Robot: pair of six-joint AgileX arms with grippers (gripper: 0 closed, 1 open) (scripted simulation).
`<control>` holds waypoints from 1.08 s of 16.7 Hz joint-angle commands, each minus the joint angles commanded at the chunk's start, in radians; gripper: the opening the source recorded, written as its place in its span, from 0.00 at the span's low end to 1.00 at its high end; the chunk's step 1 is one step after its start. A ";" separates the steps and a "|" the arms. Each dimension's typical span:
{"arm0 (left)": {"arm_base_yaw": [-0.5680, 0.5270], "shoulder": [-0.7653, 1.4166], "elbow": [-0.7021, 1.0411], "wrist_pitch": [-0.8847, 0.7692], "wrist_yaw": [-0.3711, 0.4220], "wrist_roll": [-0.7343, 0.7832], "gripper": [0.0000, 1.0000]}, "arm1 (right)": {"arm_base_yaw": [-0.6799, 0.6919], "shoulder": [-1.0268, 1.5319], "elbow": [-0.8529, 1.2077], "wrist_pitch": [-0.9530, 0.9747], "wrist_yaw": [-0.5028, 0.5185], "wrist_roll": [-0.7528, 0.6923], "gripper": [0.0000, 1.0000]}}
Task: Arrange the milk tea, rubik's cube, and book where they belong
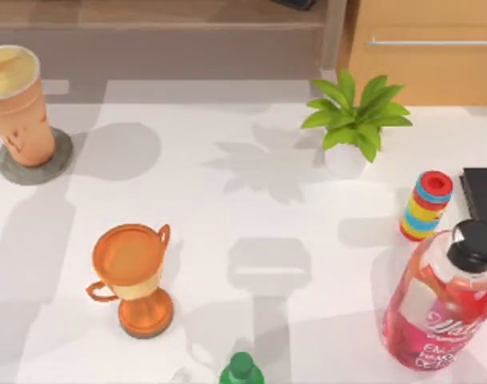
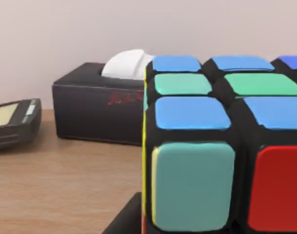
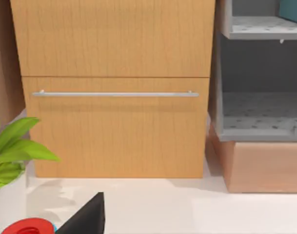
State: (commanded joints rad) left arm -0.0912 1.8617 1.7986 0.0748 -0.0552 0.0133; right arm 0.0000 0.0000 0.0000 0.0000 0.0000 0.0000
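Note:
The rubik's cube [image 2: 221, 146] looms very close in the left wrist view, blue and green stickers on top, teal and red on the near face. It is over a wooden surface, and its base is cut off. A dark part of my left gripper [image 2: 123, 222] pokes out below the cube's near corner. The milk tea [image 1: 17, 104] stands upright on a grey coaster [image 1: 57, 160] at the table's back left. A teal-blue corner of the book [image 3: 292, 9] rests on the upper grey shelf [image 3: 255, 29]. My right arm hangs near the table's right back, facing the cabinet.
An orange trophy [image 1: 135, 276] stands front left and a potted plant [image 1: 351, 128] back right. Stacked coloured rings [image 1: 425, 206], a black flat object [image 1: 481, 192] and a red bottle [image 1: 443, 304] crowd the right side. A green bottle top [image 1: 241, 370] is at the front edge. Beside the cube sit a black tissue box [image 2: 99, 105] and a small device [image 2: 14, 122].

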 joint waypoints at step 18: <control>0.001 0.007 0.002 -0.006 0.003 0.001 0.98 | 0.000 0.000 0.000 0.000 0.000 0.000 1.00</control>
State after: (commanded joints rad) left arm -0.0901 1.8689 1.8003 0.0693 -0.0526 0.0140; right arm 0.0000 0.0000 0.0000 0.0000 0.0000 0.0000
